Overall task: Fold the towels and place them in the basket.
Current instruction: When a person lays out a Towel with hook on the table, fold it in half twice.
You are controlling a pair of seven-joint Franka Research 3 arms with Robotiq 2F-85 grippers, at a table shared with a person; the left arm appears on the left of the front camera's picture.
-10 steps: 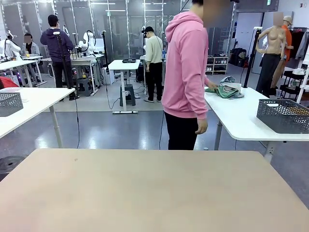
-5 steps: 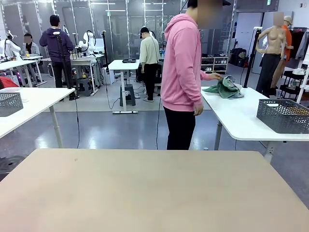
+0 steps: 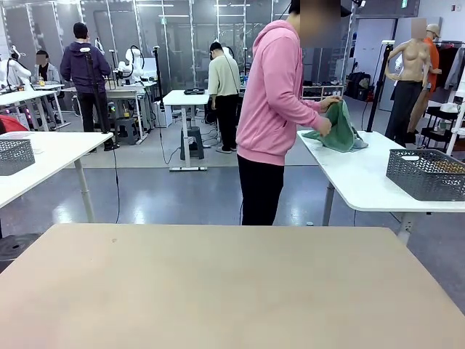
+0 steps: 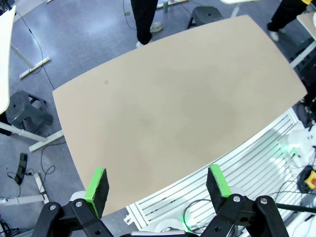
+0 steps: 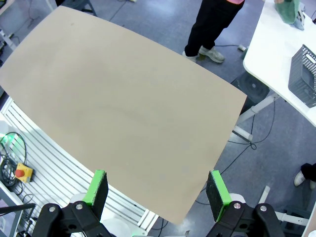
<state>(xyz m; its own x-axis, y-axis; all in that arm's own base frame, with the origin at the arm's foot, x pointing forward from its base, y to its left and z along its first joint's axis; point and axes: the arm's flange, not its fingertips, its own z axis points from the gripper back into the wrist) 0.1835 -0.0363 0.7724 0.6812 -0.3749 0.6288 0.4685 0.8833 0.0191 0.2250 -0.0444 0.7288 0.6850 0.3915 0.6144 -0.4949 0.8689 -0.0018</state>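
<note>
A person in a pink hoodie [image 3: 275, 94] stands beyond the far edge of my beige table [image 3: 218, 283], facing a white side table [image 3: 363, 178] on the right. Both hands lift the mint green towel [image 3: 338, 129] off that table, and a bit of pale blue-grey towel [image 3: 360, 144] shows under it. The dark mesh basket [image 3: 427, 173] sits farther right on the same white table. From the right wrist, the green towel [image 5: 289, 10] and basket [image 5: 303, 74] sit at the top right. My left gripper [image 4: 157, 183] and right gripper [image 5: 156, 186] hang open high above the bare tabletop, holding nothing.
A second mesh basket [image 3: 14, 155] stands on another white table at the left. A dark stool [image 4: 27, 111] and cables lie on the floor beside my table. Other people work at tables farther back.
The person has turned further toward the side table and raised the green towel from lying on it to chest height, now gripping it with both hands. Both grippers are unchanged.
</note>
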